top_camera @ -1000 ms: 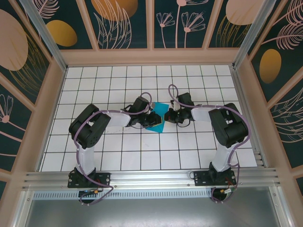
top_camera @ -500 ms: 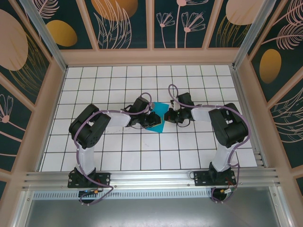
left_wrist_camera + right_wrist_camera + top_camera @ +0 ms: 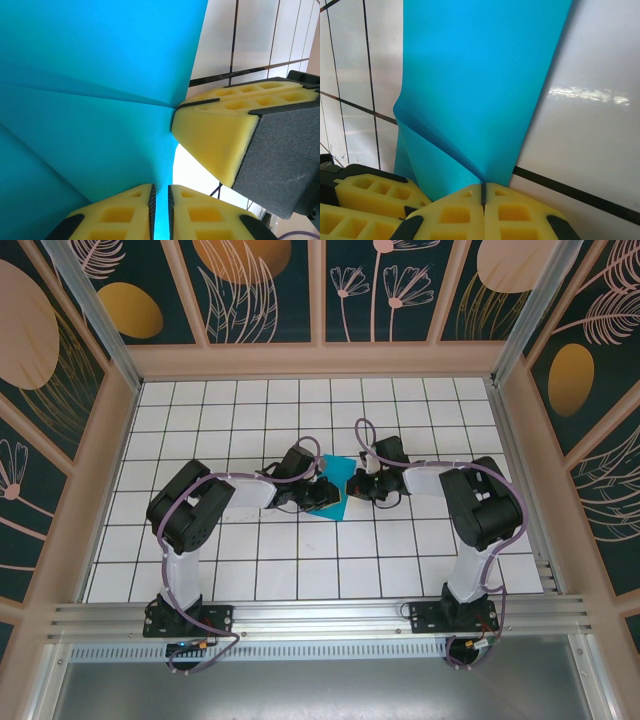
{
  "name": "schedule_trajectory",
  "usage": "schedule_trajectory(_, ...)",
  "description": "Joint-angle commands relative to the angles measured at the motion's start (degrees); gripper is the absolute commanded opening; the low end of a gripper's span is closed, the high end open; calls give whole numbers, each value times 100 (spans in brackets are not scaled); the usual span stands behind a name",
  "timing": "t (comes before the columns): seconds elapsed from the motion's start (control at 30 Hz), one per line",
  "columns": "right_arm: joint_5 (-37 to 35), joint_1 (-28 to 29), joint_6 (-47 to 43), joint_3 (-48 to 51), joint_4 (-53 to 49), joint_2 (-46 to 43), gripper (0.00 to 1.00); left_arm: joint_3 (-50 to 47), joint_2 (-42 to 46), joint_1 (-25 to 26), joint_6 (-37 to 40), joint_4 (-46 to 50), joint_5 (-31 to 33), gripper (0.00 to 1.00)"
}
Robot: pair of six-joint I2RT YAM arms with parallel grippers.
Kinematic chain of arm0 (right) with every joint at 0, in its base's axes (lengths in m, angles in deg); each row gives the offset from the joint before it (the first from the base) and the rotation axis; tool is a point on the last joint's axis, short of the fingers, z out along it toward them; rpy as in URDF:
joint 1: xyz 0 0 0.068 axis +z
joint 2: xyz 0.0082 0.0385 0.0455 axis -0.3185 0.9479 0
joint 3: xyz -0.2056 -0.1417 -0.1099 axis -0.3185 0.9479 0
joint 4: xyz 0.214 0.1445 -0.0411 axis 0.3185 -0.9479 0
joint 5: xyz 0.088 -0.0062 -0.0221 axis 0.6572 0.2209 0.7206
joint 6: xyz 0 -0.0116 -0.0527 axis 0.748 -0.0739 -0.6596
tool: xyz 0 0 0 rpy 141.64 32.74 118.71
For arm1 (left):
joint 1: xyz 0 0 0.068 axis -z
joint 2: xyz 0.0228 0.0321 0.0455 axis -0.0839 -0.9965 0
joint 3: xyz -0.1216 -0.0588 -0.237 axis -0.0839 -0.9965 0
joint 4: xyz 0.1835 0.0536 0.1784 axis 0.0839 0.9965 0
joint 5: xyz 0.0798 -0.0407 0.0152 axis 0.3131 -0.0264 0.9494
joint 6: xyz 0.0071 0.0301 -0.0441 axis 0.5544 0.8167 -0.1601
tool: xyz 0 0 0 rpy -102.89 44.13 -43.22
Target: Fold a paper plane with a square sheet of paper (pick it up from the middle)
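1. Arm bases sit at bottom of the top view, on the near edge of the table [image 3: 300,570]
2. Left gripper [image 3: 160,195], bottom centre of left wrist view: yellow pads drawn almost together, thin slit between them, paper [image 3: 90,75] visible through the slit
3. Right gripper [image 3: 482,192], bottom centre of right wrist view: pads pressed flat together, pinching a creased corner of the paper
4. Both grippers meet at centre of the top view, tips just beside each other, paper between them
5. Paper is cyan, with one sharp crease, and spreads up-frame over white tiles
6. Patterned wall panels [image 3: 260,290] line the top of the frame
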Motion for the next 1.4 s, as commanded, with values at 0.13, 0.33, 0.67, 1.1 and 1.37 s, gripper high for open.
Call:
schedule_trajectory(0.13,-107,-6,-124,-125,-76,138,5,-51,-119,27,-119,193,189,17)
schedule_trajectory(0.33,-137,-6,-122,-177,-152,13,6,-59,-131,28,-158,267,273,18)
schedule_trajectory(0.67,-705,-1,67,-175,-295,-704,25,-65,-142,50,-264,674,770,16)
schedule_trajectory(1.1,43,210,99,-22,39,-323,11,-48,-146,103,-433,843,1041,14)
schedule_trajectory(1.37,-78,206,-70,-202,-153,105,9,-69,-46,107,-445,763,999,13)
